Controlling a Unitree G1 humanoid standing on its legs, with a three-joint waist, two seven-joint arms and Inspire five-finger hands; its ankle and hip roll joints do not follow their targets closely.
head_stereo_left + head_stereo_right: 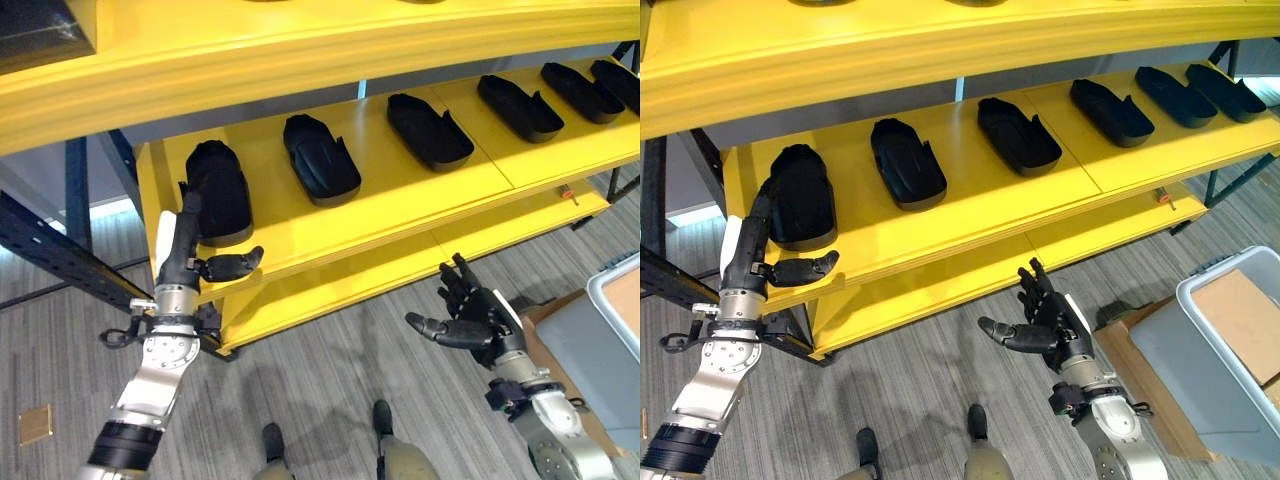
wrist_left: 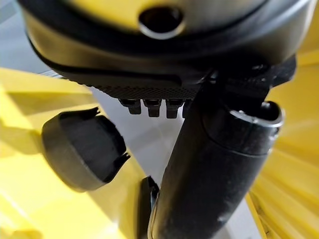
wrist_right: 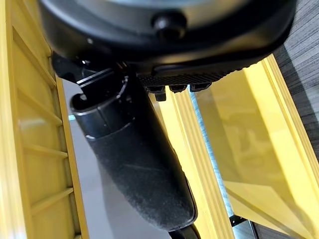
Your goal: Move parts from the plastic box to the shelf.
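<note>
Several black moulded parts lie in a row on the yellow shelf [image 1: 400,200]. The leftmost part [image 1: 218,190] sits near the shelf's left end. My left hand [image 1: 185,248] reaches up at the shelf's front edge, its fingers straight beside that part's left side and its thumb [image 1: 235,265] sticking out along the edge. In the left wrist view the part [image 2: 82,149] shows just past the thumb [image 2: 209,174]. My right hand [image 1: 470,318] hovers open over the floor below the shelf, holding nothing. The grey plastic box [image 1: 1200,300] stands at the right.
An upper yellow shelf [image 1: 300,50] overhangs the row of parts. A lower yellow shelf [image 1: 400,265] juts out beneath. A dark blue rack beam [image 1: 50,255] runs at the left. A brown cardboard sheet [image 1: 1240,305] lies in the plastic box. Grey carpet [image 1: 320,380] spreads below.
</note>
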